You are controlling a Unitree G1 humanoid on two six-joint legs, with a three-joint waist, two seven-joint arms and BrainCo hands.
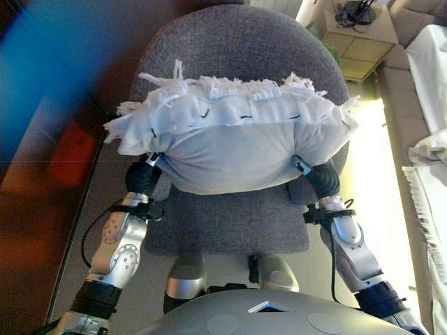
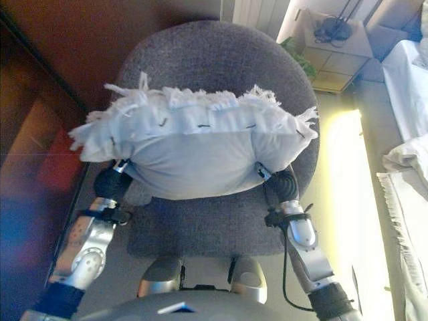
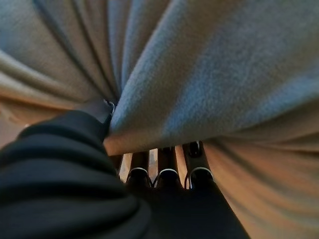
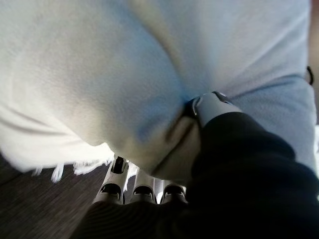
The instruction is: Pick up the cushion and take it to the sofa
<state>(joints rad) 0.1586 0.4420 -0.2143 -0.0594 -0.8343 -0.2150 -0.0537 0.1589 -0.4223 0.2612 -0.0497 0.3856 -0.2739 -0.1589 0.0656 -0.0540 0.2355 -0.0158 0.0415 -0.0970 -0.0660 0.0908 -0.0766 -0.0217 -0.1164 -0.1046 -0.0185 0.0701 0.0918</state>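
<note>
A white cushion [image 1: 230, 136] with a fringed top edge is held up between both hands, above the seat of a round grey armchair [image 1: 237, 42]. My left hand [image 1: 143, 178] grips its lower left corner. In the left wrist view the thumb [image 3: 97, 109] presses into the fabric [image 3: 224, 64] and the fingers [image 3: 164, 169] lie under it. My right hand [image 1: 321, 178] grips the lower right corner the same way. In the right wrist view it [image 4: 234, 164] pinches a fold of the cushion [image 4: 99, 74]. Only the fingertips of both hands are hidden under the cushion.
A beige sofa [image 1: 419, 91] with white cloth [image 1: 429, 160] on it runs along the right edge. A small wooden cabinet [image 1: 356, 35] with cables on top stands at the far right. Dark reddish wooden furniture [image 1: 42, 174] is on the left.
</note>
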